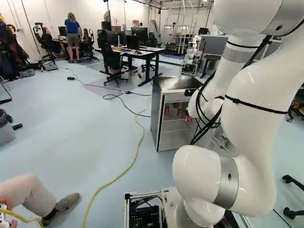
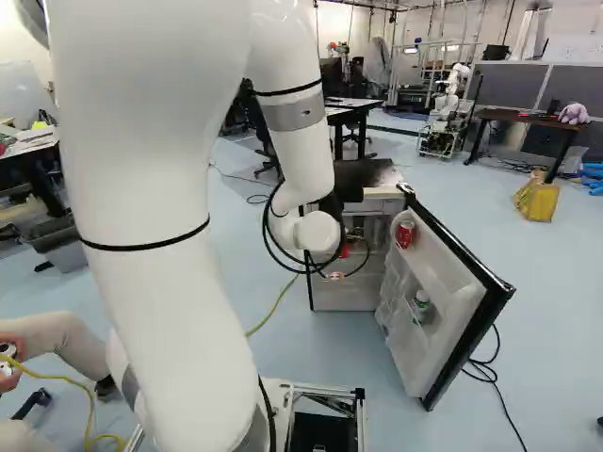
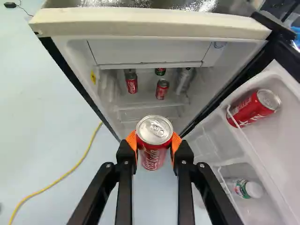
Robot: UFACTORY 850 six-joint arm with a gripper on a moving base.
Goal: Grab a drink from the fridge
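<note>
Ahead of the open white-lined fridge (image 3: 150, 23), the black, orange-padded gripper (image 3: 153, 141) clasps one silver-lidded red metal can (image 3: 153, 158), its fingers a can's width apart. Probably full, it should be fairly heavy, slick and dentable; mid-body suits a firm, moderate squeeze. Shelved: two red cans (image 3: 131, 83) (image 3: 162, 90), one green-and-red can (image 3: 160, 71), possibly one silver can (image 3: 184, 78), partly obscured. The door (image 3: 281, 145) holds one tilted red can (image 3: 255, 108), one white-capped bottle (image 3: 242, 188).
</note>
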